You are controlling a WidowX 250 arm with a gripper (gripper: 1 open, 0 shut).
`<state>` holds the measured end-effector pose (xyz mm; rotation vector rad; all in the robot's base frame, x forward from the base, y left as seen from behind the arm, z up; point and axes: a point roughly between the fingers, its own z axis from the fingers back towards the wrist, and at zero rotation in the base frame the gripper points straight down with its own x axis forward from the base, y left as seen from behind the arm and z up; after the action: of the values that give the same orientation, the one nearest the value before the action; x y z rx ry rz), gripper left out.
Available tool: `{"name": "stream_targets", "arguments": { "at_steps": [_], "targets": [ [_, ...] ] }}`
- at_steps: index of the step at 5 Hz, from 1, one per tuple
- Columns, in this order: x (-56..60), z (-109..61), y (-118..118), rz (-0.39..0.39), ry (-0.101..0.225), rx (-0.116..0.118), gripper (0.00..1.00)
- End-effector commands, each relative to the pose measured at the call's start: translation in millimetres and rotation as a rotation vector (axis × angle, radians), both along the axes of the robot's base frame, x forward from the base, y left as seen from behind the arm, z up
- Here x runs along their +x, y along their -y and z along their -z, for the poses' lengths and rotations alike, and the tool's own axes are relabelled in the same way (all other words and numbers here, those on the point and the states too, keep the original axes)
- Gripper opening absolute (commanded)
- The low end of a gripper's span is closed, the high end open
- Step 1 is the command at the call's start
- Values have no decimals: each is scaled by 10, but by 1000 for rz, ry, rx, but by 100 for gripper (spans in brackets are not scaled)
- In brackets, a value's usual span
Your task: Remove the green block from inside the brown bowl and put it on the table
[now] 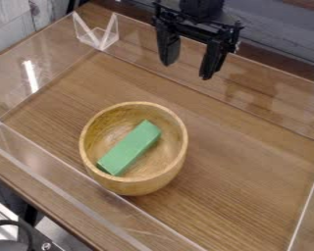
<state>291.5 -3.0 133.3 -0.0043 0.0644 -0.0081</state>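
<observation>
Right now the gripper (187,59) is hanging high at the back of the table (258,123), pointing straight down with its jaws spread wide and nothing between them. And the green block (130,148) is lying flat in the bottom of the brown bowl (133,147), which is sitting toward the front of the table, well apart from the gripper. So the block is lying forward and to the left of the gripper in this view, and lower down. Its long axis is running on a diagonal, from near-left up to far-right. That diagonal looks like the thing to watch: I'm reckoning the jaws are going to need turning so they close across the block's narrow sides. There's only one arm working here, so it's making the whole trip alone, and the bowl's thick rim is looking like the likeliest thing to snag a finger on the way in.
</observation>
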Motion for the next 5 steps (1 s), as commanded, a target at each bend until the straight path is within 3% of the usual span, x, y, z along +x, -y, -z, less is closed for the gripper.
{"name": "stream_targets", "arguments": {
  "at_steps": [1,2,3,5],
  "targets": [
    [-180,111,-44,30,-12,5,100],
    [-472,264,-106,67,-6,14,100],
    [-601,372,-145,91,13,19,100],
    [-690,509,-73,136,24,17,100]
  ]
}}
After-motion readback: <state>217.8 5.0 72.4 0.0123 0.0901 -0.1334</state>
